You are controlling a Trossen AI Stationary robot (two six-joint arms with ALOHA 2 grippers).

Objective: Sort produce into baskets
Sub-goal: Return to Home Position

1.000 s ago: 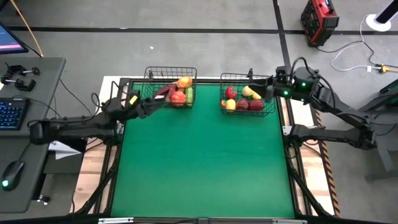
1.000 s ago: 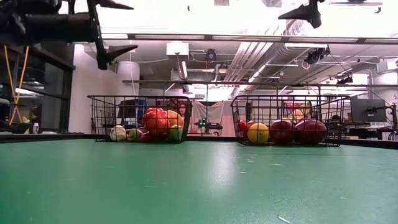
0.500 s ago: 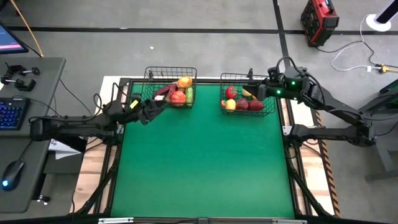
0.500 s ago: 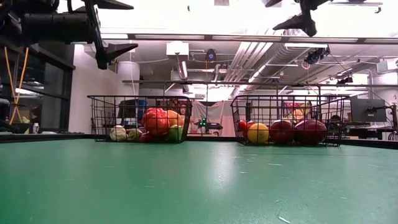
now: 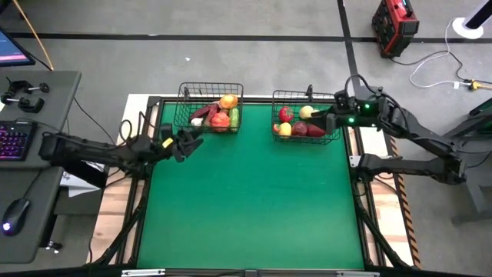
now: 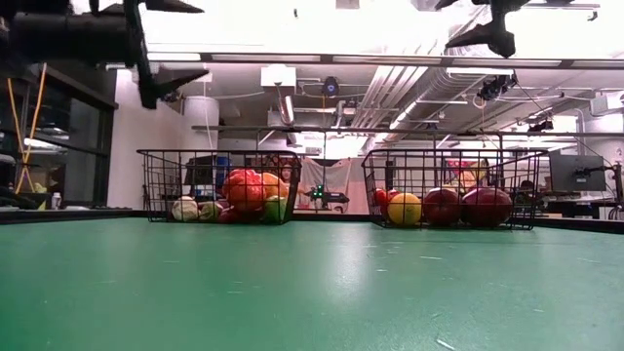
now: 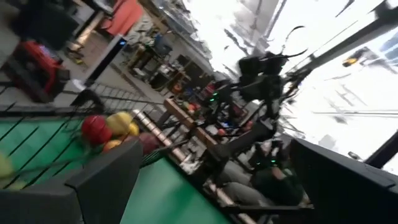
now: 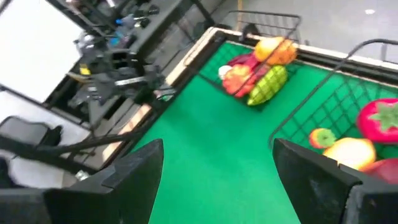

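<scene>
Two black wire baskets stand at the far edge of the green table. The left basket [image 5: 210, 115] holds red, orange, green, maroon and white produce [image 5: 221, 118]. In the right basket [image 5: 305, 123] lie a red strawberry, yellow and dark maroon pieces [image 5: 301, 127]. My left gripper [image 5: 188, 141] hovers open just on the near-left side of the left basket, high above the table in the low view [image 6: 166, 83]. My right gripper [image 5: 327, 119] hangs open above the right basket's right end, nothing between its fingers [image 8: 217, 180].
The green table [image 5: 246, 208] stretches toward the near edge with nothing lying on it. A desk with a keyboard and mouse [image 5: 15, 208] stands off the table's left side. A red device [image 5: 393, 25] and cables lie on the floor beyond the far right corner.
My left gripper has swung away from the left basket toward the table's near edge and rolled about its own axis, staying open. My right gripper has tipped its fingers further down over the right basket. The produce and baskets have not moved.
</scene>
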